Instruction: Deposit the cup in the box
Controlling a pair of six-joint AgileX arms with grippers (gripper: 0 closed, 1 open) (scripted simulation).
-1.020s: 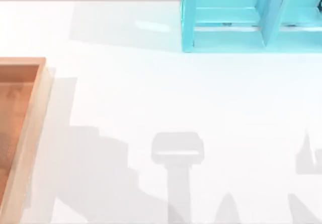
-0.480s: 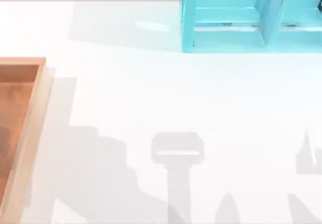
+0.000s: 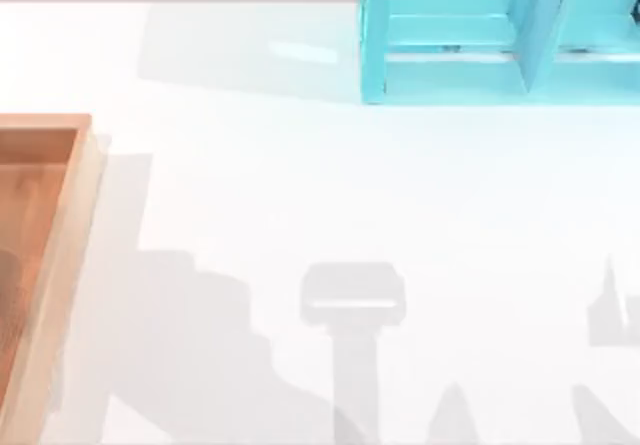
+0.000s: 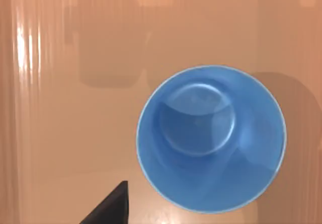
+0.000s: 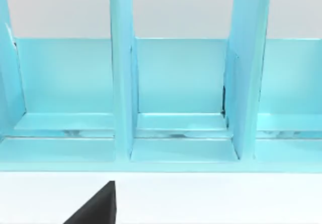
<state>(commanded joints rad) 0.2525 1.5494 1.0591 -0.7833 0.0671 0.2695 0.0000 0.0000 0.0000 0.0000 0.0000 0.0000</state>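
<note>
The cup (image 4: 211,138) looks blue in the left wrist view. It stands upright with its mouth towards the camera on the orange-brown floor of the box (image 4: 60,133). My left gripper (image 4: 161,222) hovers over the box, open, with one dark fingertip (image 4: 108,209) beside the cup and not touching it. In the top view the box (image 3: 62,265) lies at the table's left edge, its tan rim showing. My right gripper (image 5: 161,220) is parked, open, facing the turquoise frame, with one dark fingertip (image 5: 95,206) visible.
A turquoise compartmented frame (image 3: 450,70) stands at the back right of the white table (image 3: 300,185); its upright dividers (image 5: 121,83) show in the right wrist view. Grey shadows of the arms fall across the table's front.
A faint dark shadow has appeared on the box floor at the top view's left edge. Nothing else has moved.
</note>
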